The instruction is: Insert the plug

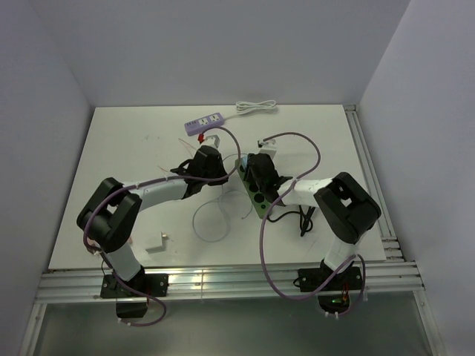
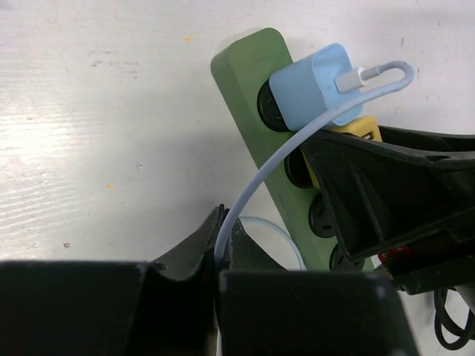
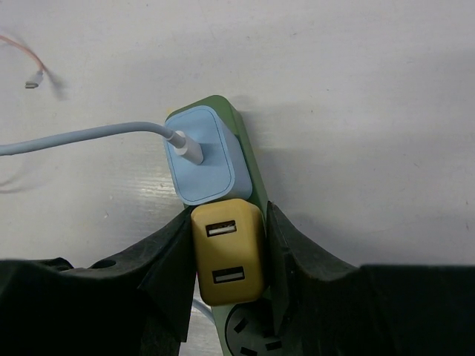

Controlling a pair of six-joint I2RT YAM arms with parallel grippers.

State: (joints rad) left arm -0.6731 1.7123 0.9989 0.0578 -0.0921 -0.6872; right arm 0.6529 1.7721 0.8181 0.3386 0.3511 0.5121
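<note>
A green power strip (image 1: 257, 199) lies between my two arms. A pale blue plug (image 3: 200, 156) with a white cable (image 2: 256, 182) sits in its end socket. Right beside it, a yellow plug (image 3: 226, 256) with two USB ports sits down on the strip (image 3: 250, 167). My right gripper (image 3: 228, 216) straddles the yellow plug, with its fingers hugging both sides and hardly any gap. My left gripper (image 2: 223, 222) is shut on the white cable a short way from the blue plug (image 2: 315, 85). A free socket (image 3: 249, 334) shows below the yellow plug.
A purple power strip (image 1: 206, 121) with a coiled white cord (image 1: 256, 107) lies at the back. A small white adapter (image 1: 154, 241) sits near the left arm's base. Black cable (image 1: 293, 216) lies by the right arm. A thin orange cable end (image 3: 33, 78) rests on the table.
</note>
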